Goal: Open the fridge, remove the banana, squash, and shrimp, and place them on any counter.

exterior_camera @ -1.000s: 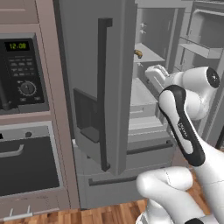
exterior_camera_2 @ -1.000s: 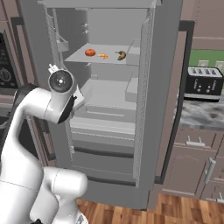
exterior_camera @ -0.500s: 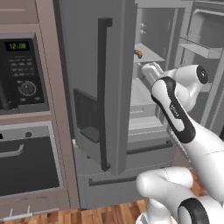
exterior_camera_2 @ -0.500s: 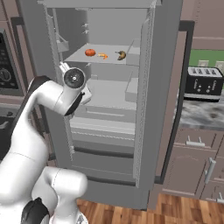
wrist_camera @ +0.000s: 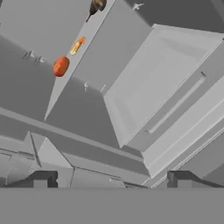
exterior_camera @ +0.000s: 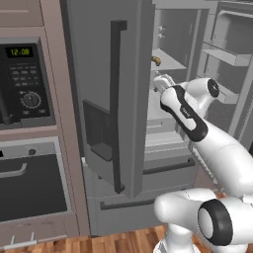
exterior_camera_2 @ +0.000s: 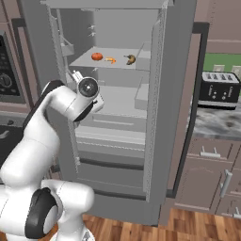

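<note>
Banana (exterior_camera_2: pixel 130 59), small, curved, brownish-yellow, on grey fridge (exterior_camera_2: pixel 174 94) upper shelf, right of orange shrimp (exterior_camera_2: pixel 110 60); two-finger gripper (wrist_camera: pixel 111 178) spread wide, empty.

I see the fridge (exterior_camera_2: pixel 179 94) open; squash (exterior_camera_2: pixel 97 56), shrimp (exterior_camera_2: pixel 110 60) and banana (exterior_camera_2: pixel 130 59) sit along its top shelf's front edge.

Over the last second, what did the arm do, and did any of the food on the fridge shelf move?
The arm has swung up and in toward the open fridge, lifting the gripper closer to the upper shelf. Its jaws stay open and empty; nothing was grasped or released. The banana, the shrimp and the red-orange squash lie on the shelf as before, and the fridge doors stay open.
</note>
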Available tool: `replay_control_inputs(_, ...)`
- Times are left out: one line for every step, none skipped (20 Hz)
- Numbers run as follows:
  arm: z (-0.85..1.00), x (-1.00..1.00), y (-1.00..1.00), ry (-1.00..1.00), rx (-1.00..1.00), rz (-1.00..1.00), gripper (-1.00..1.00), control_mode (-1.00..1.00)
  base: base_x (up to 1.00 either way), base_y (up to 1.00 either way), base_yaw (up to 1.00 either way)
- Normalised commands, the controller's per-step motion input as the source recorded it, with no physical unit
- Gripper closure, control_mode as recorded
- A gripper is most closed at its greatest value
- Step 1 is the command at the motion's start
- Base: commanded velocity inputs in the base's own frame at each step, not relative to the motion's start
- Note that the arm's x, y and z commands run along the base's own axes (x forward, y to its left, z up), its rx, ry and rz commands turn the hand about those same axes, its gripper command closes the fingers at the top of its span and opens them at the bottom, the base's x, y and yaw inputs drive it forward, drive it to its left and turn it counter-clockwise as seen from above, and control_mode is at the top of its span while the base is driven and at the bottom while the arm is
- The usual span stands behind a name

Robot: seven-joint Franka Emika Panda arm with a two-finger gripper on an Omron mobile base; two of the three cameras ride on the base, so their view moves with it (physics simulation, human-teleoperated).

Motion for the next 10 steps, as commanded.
replay_control_inputs(-0.19,0.43,0.0,-0.01,0.0,0.04,-1.0,-1.0,0.0,0.0,0.0)
replay_control_inputs(-0.24,0.45,0.0,-0.02,0.0,0.05,-1.0,-1.0,0.0,0.0,0.0)
replay_control_inputs(-0.26,0.34,0.0,-0.03,0.0,0.09,-1.0,-1.0,0.0,0.0,0.0)
replay_control_inputs(-0.25,0.46,0.04,0.0,0.0,0.15,-1.0,-1.0,0.0,0.0,0.0)
replay_control_inputs(-0.2,0.37,0.05,0.0,0.0,0.24,-1.0,-1.0,0.0,0.0,0.0)
replay_control_inputs(-0.15,0.2,0.02,-0.01,0.0,0.36,-1.0,-1.0,0.0,0.0,0.0)
replay_control_inputs(-0.12,0.29,0.04,0.0,0.0,0.42,-1.0,-1.0,0.0,0.0,0.0)
replay_control_inputs(-0.05,0.24,0.05,0.0,0.0,0.46,-1.0,-1.0,0.0,0.0,0.0)
replay_control_inputs(-0.09,0.33,0.19,0.0,0.0,0.45,-1.0,-1.0,0.0,0.0,0.0)
replay_control_inputs(-0.03,0.29,0.23,0.0,0.0,0.38,-1.0,-1.0,0.0,0.0,0.0)
